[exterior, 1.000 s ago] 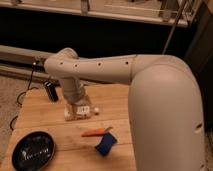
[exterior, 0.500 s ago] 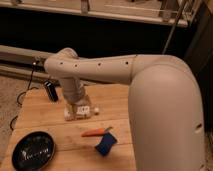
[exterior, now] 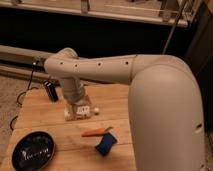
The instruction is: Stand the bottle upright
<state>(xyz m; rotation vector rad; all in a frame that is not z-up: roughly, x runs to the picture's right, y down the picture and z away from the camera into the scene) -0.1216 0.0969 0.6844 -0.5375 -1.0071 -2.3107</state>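
Your gripper (exterior: pixel 77 111) is well above the wood table (exterior: pixel 37 112) over the bottle (exterior: pixel 93 109), hold unclear; can (exterior: pixel 50 91) far left, dark wall (exterior: pixel 110 35) behind.

Legend: On the wooden table (exterior: pixel 117 102) you see a dark can (exterior: pixel 50 91) standing upright near the far left edge. A black dish (exterior: pixel 33 150) lies at the near left corner. Towards the front middle, a slim orange stick (exterior: pixel 96 132) lies flat, with a blue block (exterior: pixel 106 144) just beside its right end; you cannot tell whether they touch. A dark cable (exterior: pixel 22 94) hangs off the table's left side. A pale ledge (exterior: pixel 125 14) runs along the back.
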